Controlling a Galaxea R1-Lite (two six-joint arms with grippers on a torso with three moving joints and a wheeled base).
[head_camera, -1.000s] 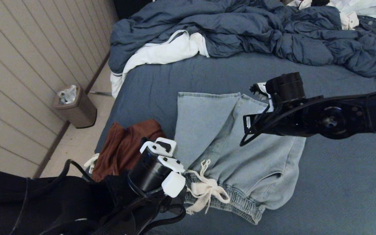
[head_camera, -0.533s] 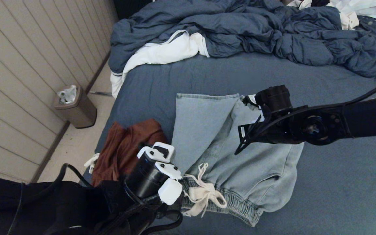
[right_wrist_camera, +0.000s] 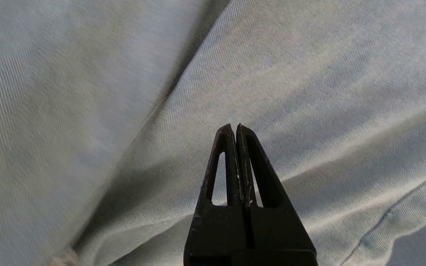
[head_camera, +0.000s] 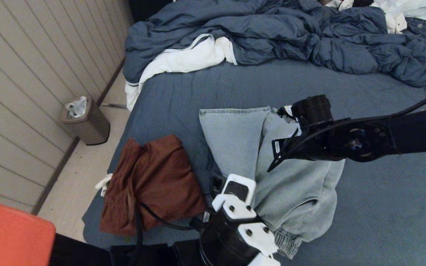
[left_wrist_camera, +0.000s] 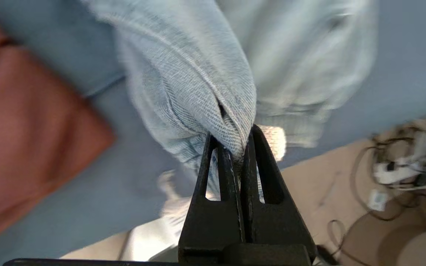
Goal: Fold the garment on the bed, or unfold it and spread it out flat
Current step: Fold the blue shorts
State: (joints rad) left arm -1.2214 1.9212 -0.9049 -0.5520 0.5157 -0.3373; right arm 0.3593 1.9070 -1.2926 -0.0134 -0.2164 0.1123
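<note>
One brown garment [head_camera: 150, 183] lies at 8 o'clock on the bed [head_camera: 383, 207]. One denim garment [head_camera: 294, 184] lies at centre: soft, limp, moderately heavy; best held at waistband or hems. Left gripper [left_wrist_camera: 242, 147], at 6 o'clock, is clamped on its edge. Right gripper [right_wrist_camera: 237, 127], at 3 o'clock, is closed and empty above it.

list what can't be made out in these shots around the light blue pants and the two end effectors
- Pants waistband: head view, mostly hidden behind the left arm's wrist.
- Left end effector: shut on a pants fold in its wrist view; which part of the pants, unclear from blur.
- Right end effector: tips hidden behind its own wrist in head view; whether it touches the fabric, unclear.
- Brown garment: its type unreadable, folded up.
</note>
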